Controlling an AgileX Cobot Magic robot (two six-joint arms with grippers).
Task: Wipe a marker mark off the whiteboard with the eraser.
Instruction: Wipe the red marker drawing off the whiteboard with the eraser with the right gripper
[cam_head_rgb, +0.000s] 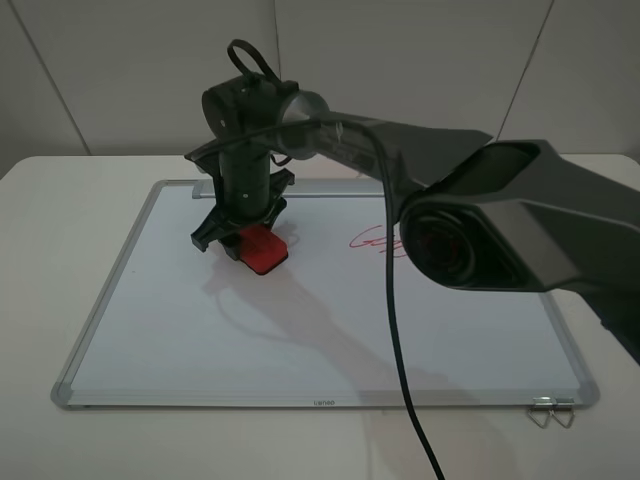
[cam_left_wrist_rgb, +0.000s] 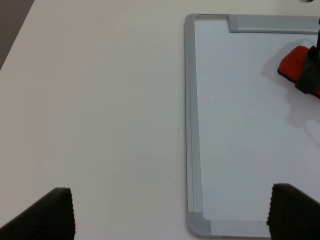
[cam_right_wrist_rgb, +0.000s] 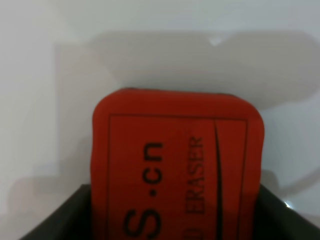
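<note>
Right wrist view is almost filled by the eraser (cam_right_wrist_rgb: 177, 180), its red top and dark "ERASER" lettering running between two black jaw walls. I read the right gripper (cam_head_rgb: 238, 238) as clamped on the eraser's long sides, with the felt base facing down at the whiteboard (cam_head_rgb: 300, 340). Holding it by the sides leaves the whole felt face free to sweep flat across the surface.

From the high camera, the right arm reaches across the middle to the far left part of the board, near the tray strip (cam_head_rgb: 330, 190). The wrist points straight down, which suits pressing and rubbing. The eraser's shadow sits tight under it, so it is probably on or just above the surface, though I cannot tell contact for certain.

I cannot find the marker mark with the small loops in any view. It may lie under the eraser or the gripper body, which would explain why the arm is parked there. The red zigzag scribble (cam_head_rgb: 378, 241) with the big "G" lies well apart, toward the middle of the board and partly behind the arm, and is not my target.

My left gripper (cam_left_wrist_rgb: 172, 215) hangs wide open and empty over the table (cam_left_wrist_rgb: 90, 100), beside the board's left frame and out of the wiping path.
</note>
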